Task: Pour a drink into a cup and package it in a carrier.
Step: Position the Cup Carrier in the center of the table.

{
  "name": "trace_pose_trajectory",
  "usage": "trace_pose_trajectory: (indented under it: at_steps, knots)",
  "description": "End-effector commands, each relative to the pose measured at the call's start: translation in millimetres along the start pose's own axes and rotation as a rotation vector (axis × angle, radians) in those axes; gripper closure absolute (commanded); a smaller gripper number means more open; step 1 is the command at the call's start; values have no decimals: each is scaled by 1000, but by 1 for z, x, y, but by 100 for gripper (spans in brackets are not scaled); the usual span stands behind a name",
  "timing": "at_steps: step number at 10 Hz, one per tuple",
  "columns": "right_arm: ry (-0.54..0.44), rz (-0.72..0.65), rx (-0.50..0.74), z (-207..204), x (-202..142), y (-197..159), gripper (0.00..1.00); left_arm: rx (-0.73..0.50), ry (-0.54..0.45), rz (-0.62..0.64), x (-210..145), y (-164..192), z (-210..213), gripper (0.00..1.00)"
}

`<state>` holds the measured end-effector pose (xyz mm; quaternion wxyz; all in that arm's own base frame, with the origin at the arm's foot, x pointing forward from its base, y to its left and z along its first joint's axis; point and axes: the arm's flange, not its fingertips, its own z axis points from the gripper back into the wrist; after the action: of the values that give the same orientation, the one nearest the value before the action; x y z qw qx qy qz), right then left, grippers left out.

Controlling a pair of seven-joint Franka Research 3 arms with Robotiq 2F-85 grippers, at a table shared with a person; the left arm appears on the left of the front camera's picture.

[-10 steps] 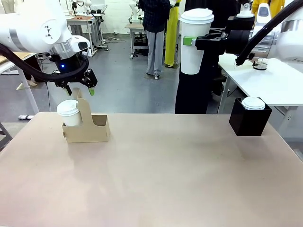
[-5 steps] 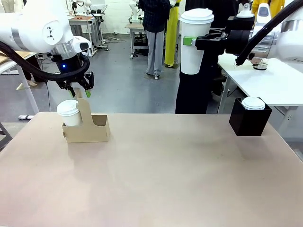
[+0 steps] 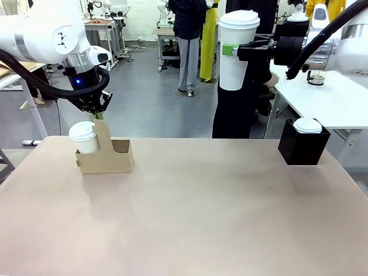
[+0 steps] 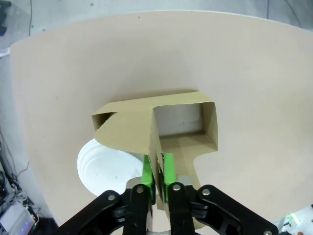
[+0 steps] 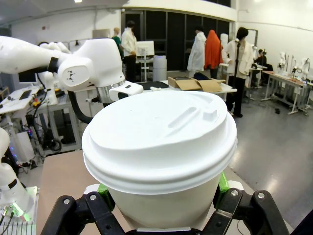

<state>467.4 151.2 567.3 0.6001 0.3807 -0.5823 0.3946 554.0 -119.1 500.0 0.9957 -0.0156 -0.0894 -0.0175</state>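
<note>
**A:** Where does everything stand?

**B:** Low in the left wrist picture, the left gripper (image 4: 157,171) has its green pads pinched narrow on the upright handle tab of the brown cardboard drink carrier (image 4: 128,128). In the front view the carrier sits at middle left. A small white lidded cup (image 3: 83,135) is in the slot left of the tab, and the other slot is empty.

**A:** And the tall one?

**B:** The tall white tapered paper cup with a domed lid (image 3: 237,34) is at upper centre, clamped in the right gripper (image 3: 231,50), well apart from the carrier. The lid hides any drink.

**A:** What worries you?

**B:** The tab is thin card, so a pinch near its top could slip or fold it on a lift. With one slot loaded, the carrier would probably hang lopsided and tip the small cup. The tall cup could slide if gripped softly, or buckle and pop its lid if gripped hard. The black box (image 3: 303,148) at middle right, topped by another lidded cup (image 3: 308,125), looks close to the right arm's way down.
</note>
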Motion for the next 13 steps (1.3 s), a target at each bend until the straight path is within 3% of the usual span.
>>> trace_pose_trajectory:
  at_steps: [1,2,3,4,9,13]
  knots:
    - [-7,11,-4,-1,5,1,13,16,17,19,3,-3,2,100]
    - [-7,11,-4,-1,5,1,13,-20,20,48,5,-2,3,100]
    - [-7,11,-4,-1,5,1,13,-39,94,70,6,2,1,100]
    - [-7,11,-4,-1,5,1,13,-3,8,7,-1,0,0,100]
    - [-7,11,-4,-1,5,1,13,-12,23,17,0,-1,1,98]
    - [-7,11,-4,-1,5,1,13,81,55,98,-45,-57,76,98]
